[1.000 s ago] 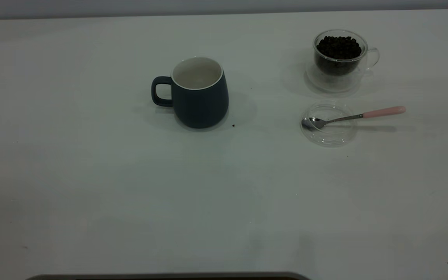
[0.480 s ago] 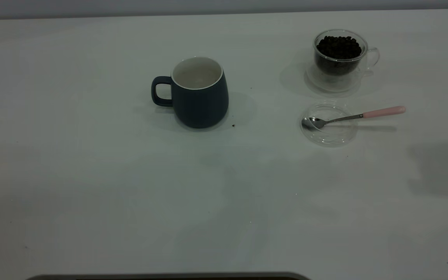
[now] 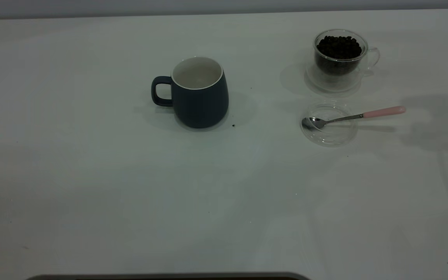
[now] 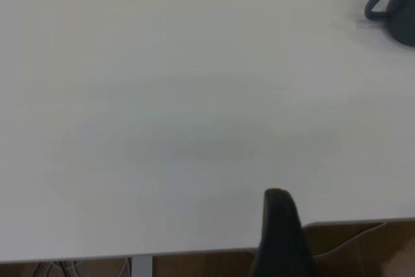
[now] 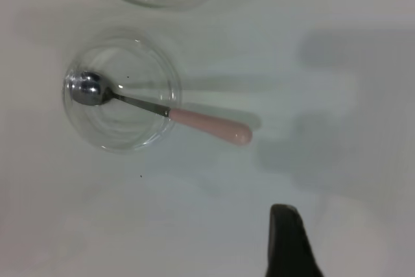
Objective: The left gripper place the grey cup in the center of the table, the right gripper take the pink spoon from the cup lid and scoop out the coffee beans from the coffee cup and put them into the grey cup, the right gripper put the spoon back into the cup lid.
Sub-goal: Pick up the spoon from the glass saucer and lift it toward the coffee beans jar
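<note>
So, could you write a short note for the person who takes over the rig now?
Left gripper: at the table's edge, well away from the grey cup, holding nothing.
Right gripper: above the table near the pink spoon, holding nothing.
Grey cup: upright, about mid-table, no beans seen inside.
Spoon: bowl in the cup lid, handle out over its rim.
Coffee cup: behind the lid, full of coffee beans.
Done: cup placed. Left: take spoon, scoop beans, return spoon.
</note>
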Tool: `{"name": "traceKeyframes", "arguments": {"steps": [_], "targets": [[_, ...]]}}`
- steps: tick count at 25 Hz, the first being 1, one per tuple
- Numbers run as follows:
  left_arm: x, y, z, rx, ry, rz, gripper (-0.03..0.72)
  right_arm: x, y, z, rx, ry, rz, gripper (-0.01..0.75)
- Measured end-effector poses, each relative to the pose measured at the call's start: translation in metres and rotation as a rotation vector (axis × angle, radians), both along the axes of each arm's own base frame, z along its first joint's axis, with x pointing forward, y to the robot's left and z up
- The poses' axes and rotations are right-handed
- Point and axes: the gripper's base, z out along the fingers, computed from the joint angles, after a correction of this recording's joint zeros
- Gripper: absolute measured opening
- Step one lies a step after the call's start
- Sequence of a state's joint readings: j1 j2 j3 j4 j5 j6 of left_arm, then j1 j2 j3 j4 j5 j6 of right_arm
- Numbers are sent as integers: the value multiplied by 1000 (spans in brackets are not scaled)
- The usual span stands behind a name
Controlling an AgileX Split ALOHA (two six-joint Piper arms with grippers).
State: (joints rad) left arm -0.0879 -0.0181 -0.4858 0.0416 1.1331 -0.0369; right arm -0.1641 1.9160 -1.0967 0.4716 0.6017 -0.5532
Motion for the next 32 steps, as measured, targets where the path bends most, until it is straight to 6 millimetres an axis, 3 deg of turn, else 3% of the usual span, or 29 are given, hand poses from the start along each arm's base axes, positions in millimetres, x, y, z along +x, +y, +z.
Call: {"name": "traceKeyframes", "arguments": {"steps": [3, 6, 10, 17, 24, 32], "targets": [[0, 0, 0, 0, 0, 0, 567, 8, -22, -28, 144, 40, -24, 480], [0, 0, 0, 0, 0, 0, 567, 10, -29, -48, 276, 29, -10, 478], [0, 0, 0, -1, 0, 1, 567, 15, -26, -71, 350, -15, 43, 498], [0, 0, 0, -1, 0, 1, 567, 10, -22, -112, 406, 39, 33, 630], [0, 0, 0, -1, 0, 1, 567, 4, -18, -146, 453, 74, 26, 627], [0, 0, 0, -1, 0, 1, 567, 4, -13, -166, 519, 50, -9, 607]]}}
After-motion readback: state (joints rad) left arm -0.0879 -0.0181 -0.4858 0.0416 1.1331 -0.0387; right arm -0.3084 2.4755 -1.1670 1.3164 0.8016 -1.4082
